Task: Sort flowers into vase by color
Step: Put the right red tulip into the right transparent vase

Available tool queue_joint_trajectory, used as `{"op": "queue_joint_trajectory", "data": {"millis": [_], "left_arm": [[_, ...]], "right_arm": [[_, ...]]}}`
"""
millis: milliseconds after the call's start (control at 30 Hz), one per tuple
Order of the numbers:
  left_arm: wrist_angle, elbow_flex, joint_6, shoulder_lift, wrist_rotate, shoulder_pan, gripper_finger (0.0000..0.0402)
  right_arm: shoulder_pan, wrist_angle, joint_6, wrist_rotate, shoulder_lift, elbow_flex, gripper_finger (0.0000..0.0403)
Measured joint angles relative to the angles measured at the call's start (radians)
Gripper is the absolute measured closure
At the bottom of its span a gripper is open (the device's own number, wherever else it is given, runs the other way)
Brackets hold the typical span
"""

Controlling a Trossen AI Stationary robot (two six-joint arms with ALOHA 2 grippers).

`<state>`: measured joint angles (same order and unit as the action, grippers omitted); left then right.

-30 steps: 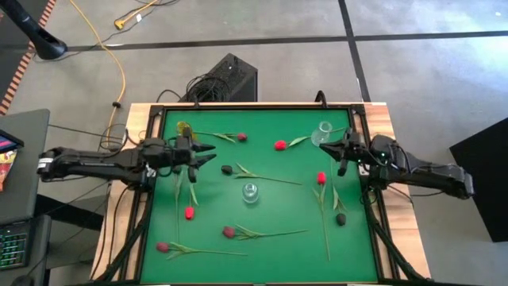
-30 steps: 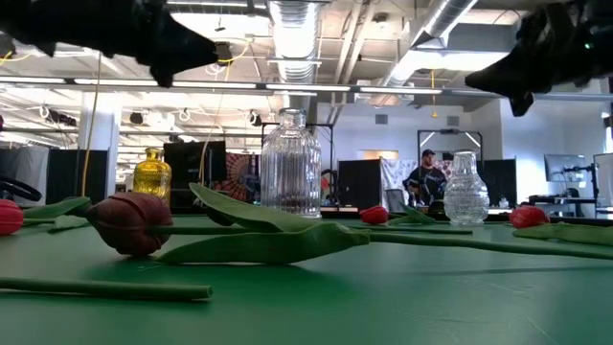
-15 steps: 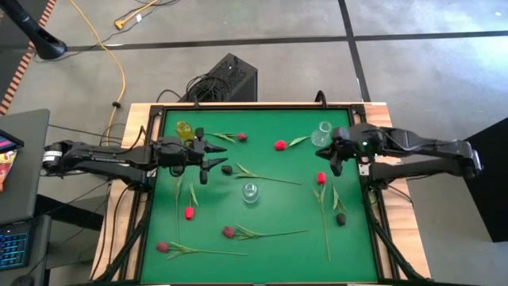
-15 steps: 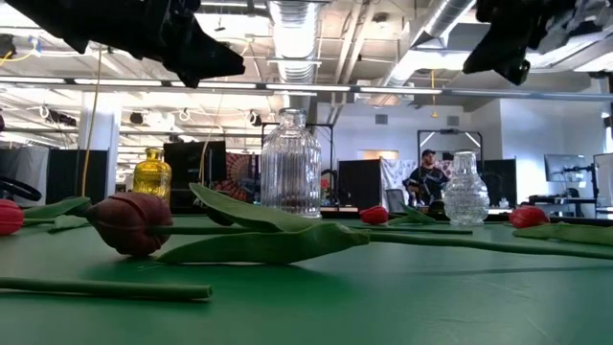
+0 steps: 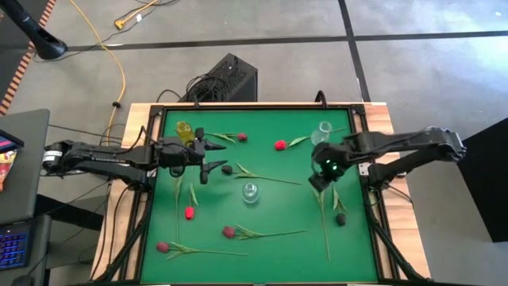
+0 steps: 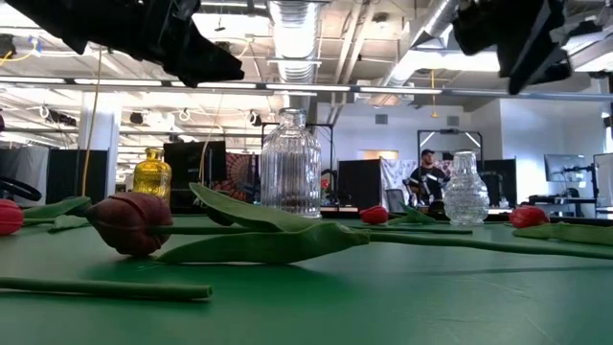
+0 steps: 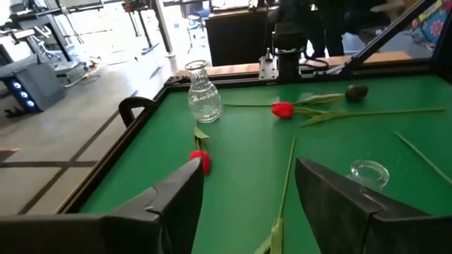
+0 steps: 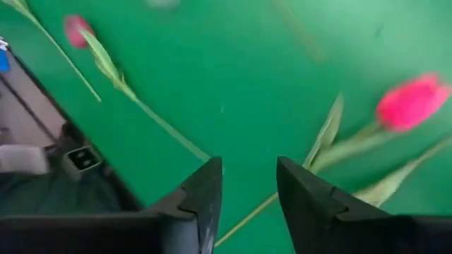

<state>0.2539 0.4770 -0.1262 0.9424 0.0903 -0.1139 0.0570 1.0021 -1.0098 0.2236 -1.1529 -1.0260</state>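
Swinging inward since 0.5 s ago, right gripper hovers, fingers apart, over red tulip, suggesting an imminent pick; left gripper waits, fingers apart, beside yellow vase.

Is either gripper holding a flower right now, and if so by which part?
Neither. The left gripper is open and empty above the table; the right gripper is open over a red tulip, not yet gripping it.

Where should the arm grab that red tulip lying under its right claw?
Probably on the thin green stem just below the red tulip, coming straight down with the open right gripper astride it. The flower lies flat on the green table, and the bud looks squashable.
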Motion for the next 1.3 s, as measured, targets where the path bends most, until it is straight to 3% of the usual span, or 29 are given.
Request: {"op": "queue_joint_trajectory", "data": {"millis": [167, 667, 933, 1300], "left_arm": [[-0.014, 0.000, -0.055, 0.000, 0.000, 0.000, 0.0186], [-0.086, 0.000, -0.142, 0.000, -0.001, 0.000, 0.0186], [-0.090, -0.001, -0.141, 0.000, -0.002, 0.000, 0.0186], [-0.088, -0.002, -0.140, 0.000, -0.002, 0.000, 0.0186]], "right_arm": [[0.095, 0.025, -0.165, 0.019, -0.095, 0.000, 0.0234], [0.234, 0.038, -0.326, 0.057, -0.343, 0.000, 0.0223], [0.240, 0.037, -0.328, 0.076, -0.390, 0.000, 0.0201], [0.273, 0.022, -0.348, 0.044, -0.389, 0.030, 0.0200]]}}
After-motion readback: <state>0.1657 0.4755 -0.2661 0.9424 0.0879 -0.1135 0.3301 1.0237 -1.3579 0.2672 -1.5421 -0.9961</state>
